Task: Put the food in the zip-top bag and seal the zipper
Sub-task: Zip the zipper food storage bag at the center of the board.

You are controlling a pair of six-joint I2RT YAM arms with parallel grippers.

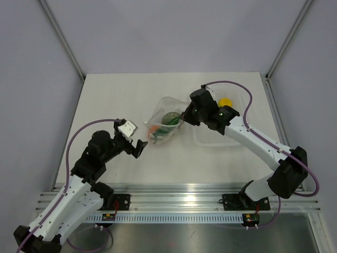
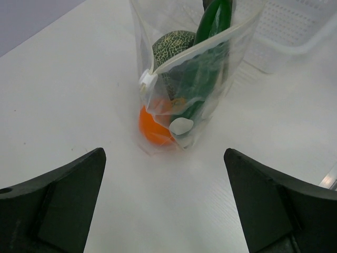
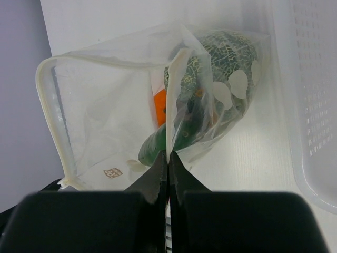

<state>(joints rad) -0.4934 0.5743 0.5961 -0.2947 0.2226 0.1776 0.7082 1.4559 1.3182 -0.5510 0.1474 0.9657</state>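
Observation:
The zip-top bag [image 1: 164, 118] is held up over mid-table by my right gripper with its mouth open. Inside it are the speckled green ball [image 3: 216, 52], the dark green cucumber [image 3: 156, 149] and the small orange ball [image 2: 152, 127]. My right gripper [image 3: 168, 154] is shut on the bag's rim, pinching the whitish zipper [image 3: 51, 113] edge; it also shows in the top view [image 1: 185, 117]. My left gripper [image 2: 163, 163] is open and empty, a short way left of the bag, apart from it [image 1: 140, 146]. The yellow lemon-like piece [image 1: 225, 101] lies in the tray. The fish-like piece is not clearly visible.
A rigid clear tray [image 1: 216, 138] stands right of the bag, partly under my right arm; its perforated wall also shows in the right wrist view [image 3: 310, 105] and the left wrist view [image 2: 295, 31]. The white table [image 1: 116, 100] is ringed by grey walls.

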